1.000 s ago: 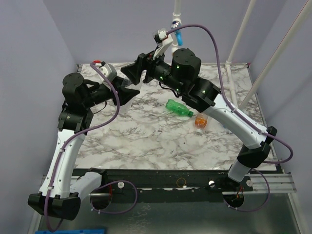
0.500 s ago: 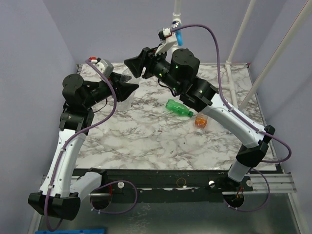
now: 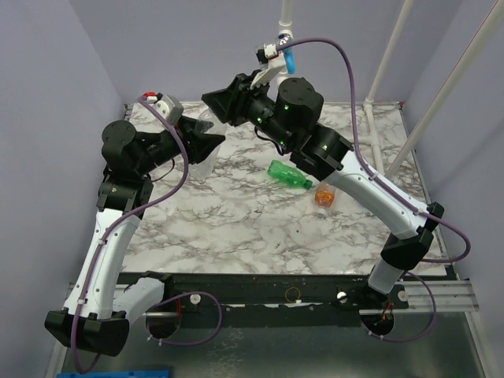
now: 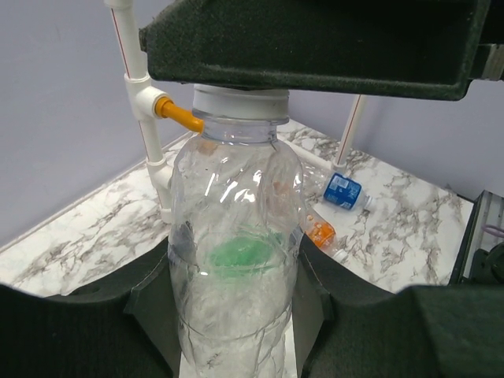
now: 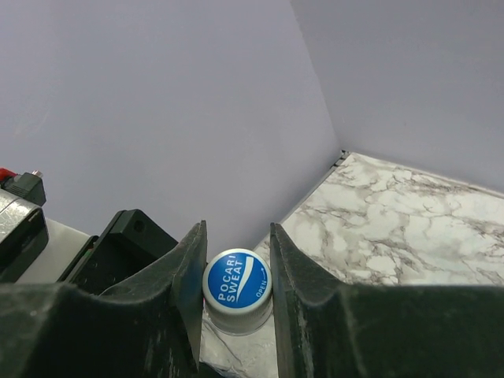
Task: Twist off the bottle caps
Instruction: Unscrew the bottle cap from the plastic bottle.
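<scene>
My left gripper (image 4: 232, 315) is shut on the body of the clear bottle (image 4: 232, 228) and holds it upright above the back left of the table; both show in the top view (image 3: 203, 146). Its whitish bottle cap (image 4: 240, 101) has a blue printed top (image 5: 237, 285). My right gripper (image 5: 239, 272) reaches level to it from the right, a finger (image 5: 187, 272) pressed on each side. A green bottle (image 3: 290, 175) and an orange bottle (image 3: 323, 195) lie on the table. The blue-label bottle (image 4: 342, 191) lies further right.
The marble table (image 3: 236, 228) has purple walls on three sides. A white pipe frame stands at the back, with an orange fitting (image 4: 177, 114) and a blue fitting (image 3: 289, 60). White poles (image 3: 441, 102) rise at the right.
Over the last second my left gripper moved the clear bottle slightly up and back, and my right gripper shifted up and closed on its cap. Little moved in the last half second.
</scene>
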